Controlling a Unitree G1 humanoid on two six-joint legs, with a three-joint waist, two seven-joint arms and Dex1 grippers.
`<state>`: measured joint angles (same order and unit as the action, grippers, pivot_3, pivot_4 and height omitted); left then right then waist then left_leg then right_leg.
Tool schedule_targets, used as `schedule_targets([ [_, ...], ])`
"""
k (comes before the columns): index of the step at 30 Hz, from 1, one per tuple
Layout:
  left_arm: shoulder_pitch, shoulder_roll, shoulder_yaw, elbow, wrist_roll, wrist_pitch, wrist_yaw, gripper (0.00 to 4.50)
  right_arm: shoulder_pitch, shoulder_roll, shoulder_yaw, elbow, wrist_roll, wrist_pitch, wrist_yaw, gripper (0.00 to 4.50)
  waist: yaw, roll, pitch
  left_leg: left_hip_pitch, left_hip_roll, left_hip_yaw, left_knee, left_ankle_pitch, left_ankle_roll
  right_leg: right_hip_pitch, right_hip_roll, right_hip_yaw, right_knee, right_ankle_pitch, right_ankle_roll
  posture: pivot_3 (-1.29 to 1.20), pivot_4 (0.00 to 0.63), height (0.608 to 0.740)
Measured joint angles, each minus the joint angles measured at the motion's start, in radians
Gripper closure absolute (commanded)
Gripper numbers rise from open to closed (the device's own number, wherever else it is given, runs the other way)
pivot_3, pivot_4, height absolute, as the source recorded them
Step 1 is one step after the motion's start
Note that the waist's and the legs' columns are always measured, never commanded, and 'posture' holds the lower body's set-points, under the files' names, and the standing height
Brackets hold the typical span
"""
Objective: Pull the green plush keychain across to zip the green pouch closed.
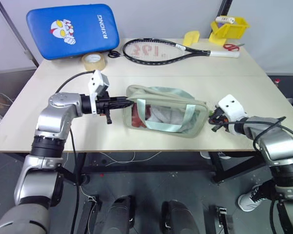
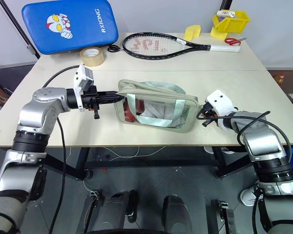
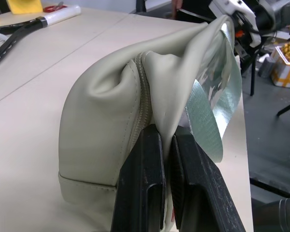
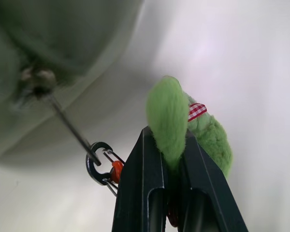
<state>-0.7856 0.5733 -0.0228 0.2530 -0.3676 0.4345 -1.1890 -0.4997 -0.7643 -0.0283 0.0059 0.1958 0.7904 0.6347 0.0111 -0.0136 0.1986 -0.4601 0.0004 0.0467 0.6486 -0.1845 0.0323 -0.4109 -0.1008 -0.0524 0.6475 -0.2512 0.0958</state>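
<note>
Green pouch mid-table; left gripper clamped on end fabric as anchor against pull. Right gripper pinching green plush keychain at far end, zip apparently across.

Pale green soft pouch with a clear window lying on the light wooden bench. Left gripper pinching its left end. Right gripper just beside its right end. Blue padded case, tape roll and black racket farther back.
</note>
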Motion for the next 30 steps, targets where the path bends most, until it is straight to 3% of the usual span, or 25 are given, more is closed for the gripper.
schedule_targets([
  [2,0.002,0.005,0.003,0.000,-0.004,0.001,0.008,4.50,-0.023,0.007,-0.063,-0.011,0.061,0.057,0.007,2.29,0.000,0.000,0.000,-0.001,0.000,0.000,0.000,0.000,0.000,-0.001,-0.001,0.000,0.000,0.001,0.001,0.00,0.150,0.740],
  [3,0.004,0.006,0.004,0.000,-0.005,0.001,0.009,4.50,-0.026,0.007,-0.073,-0.014,0.068,0.062,0.009,2.02,0.000,0.000,0.000,-0.001,0.000,0.000,0.000,0.000,0.000,-0.001,-0.001,0.000,0.000,0.001,0.001,0.00,0.150,0.740],
  [7,0.007,0.006,0.006,-0.001,-0.011,0.001,0.013,4.50,-0.055,0.001,-0.153,-0.065,0.147,0.119,0.026,0.05,0.000,0.000,0.000,-0.001,0.000,0.000,-0.001,0.000,0.000,-0.001,-0.002,0.000,0.000,0.000,0.001,0.00,0.150,0.740],
  [10,0.007,0.006,0.005,-0.002,-0.014,0.001,0.012,4.50,-0.048,-0.027,-0.202,-0.086,0.189,0.129,0.047,0.05,0.002,0.000,0.000,-0.001,-0.001,0.001,-0.001,0.000,0.000,-0.001,-0.003,0.000,0.000,0.000,0.000,0.00,0.150,0.740],
  [13,0.006,0.006,0.006,-0.009,-0.026,0.025,0.008,3.55,-0.020,-0.083,-0.266,-0.127,0.233,0.133,0.089,0.00,0.002,0.000,0.000,-0.002,-0.001,0.001,-0.001,0.000,0.001,-0.001,-0.003,0.000,-0.001,0.000,0.000,0.00,0.150,0.740],
  [20,-0.007,0.041,0.007,-0.028,-0.060,0.078,-0.034,0.12,0.005,-0.166,-0.318,-0.211,0.324,0.117,0.198,0.00,-0.004,0.000,0.000,-0.001,0.000,0.001,-0.001,-0.001,0.001,-0.002,-0.003,0.001,-0.002,0.000,-0.001,0.00,0.150,0.740],
  [30,0.002,0.253,0.068,-0.079,-0.103,0.077,-0.173,0.05,0.066,-0.247,-0.346,-0.330,0.450,0.081,0.370,0.00,-0.002,0.001,0.001,-0.002,0.000,0.001,-0.003,-0.003,-0.002,-0.003,-0.006,0.003,-0.004,-0.002,-0.004,0.00,0.150,0.740],
])
